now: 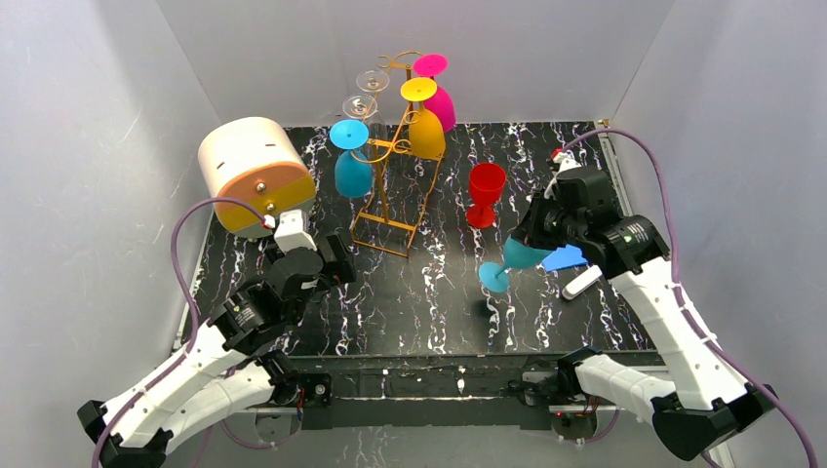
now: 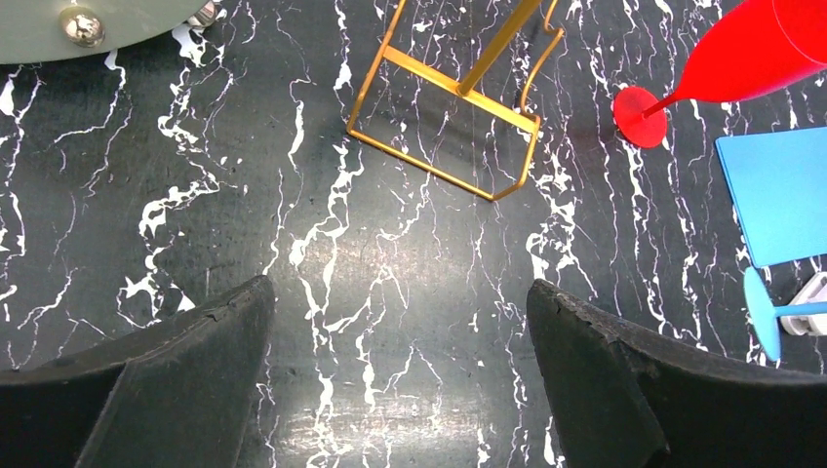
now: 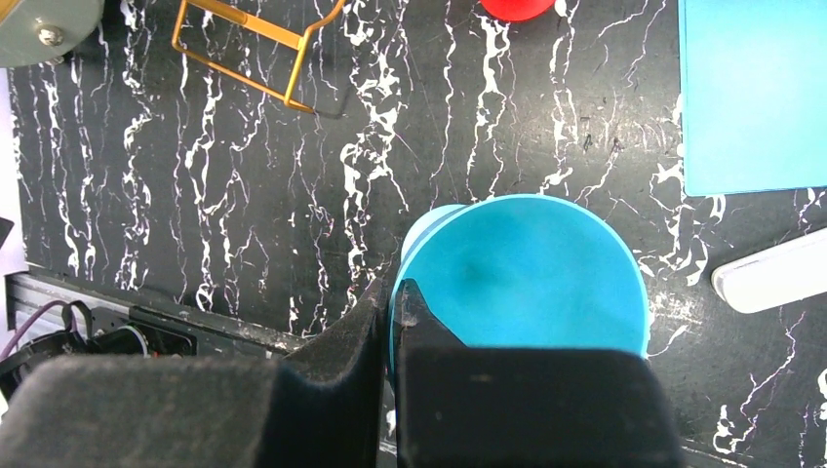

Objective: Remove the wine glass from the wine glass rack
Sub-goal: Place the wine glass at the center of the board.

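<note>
On my counter's [image 1: 419, 302] far left lies a cream-and-orange drum [image 1: 255, 174]. At right, a blue sheet [image 3: 751, 97] lies beside a white bar [image 3: 770, 273].

The right gripper [image 3: 392, 300] clamps the rim of the opaque teal wine glass [image 3: 531, 273] (black fingers pinched tight on its wall), black white-veined marble table [image 3: 195, 195] behind; the golden wire rack [image 3: 234, 72] sits well apart.

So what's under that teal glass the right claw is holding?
Only the black marbled table, with a dark shadow on it. The teal glass hangs tilted in the right claw. From the wrist camera its bowl covers the patch directly below, so that is unseen.
</note>
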Robot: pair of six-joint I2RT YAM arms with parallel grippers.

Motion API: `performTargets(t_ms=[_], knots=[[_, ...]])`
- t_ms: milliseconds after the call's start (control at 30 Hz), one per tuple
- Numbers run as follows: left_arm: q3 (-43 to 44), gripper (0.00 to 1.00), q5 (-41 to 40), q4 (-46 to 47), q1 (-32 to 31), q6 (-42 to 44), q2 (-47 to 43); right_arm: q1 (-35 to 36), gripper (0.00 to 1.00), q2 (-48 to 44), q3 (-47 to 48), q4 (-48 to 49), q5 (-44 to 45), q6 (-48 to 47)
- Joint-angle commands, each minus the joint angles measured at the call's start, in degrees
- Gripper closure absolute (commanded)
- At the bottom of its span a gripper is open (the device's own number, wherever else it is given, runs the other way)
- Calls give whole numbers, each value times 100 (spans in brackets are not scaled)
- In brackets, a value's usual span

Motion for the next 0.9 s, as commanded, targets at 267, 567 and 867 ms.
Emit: performTargets(t_ms=[267,567,867], knots=[[245,2,-323,-824,30,-673,57,13,99,417,169,423,81,-536],[376,2,-143,-1030,30,-639,9,13,99,561,112,910,785,-951],[546,2,181,-964,29,-364,243,8,99,1029,-105,2001,2082,-1448]])
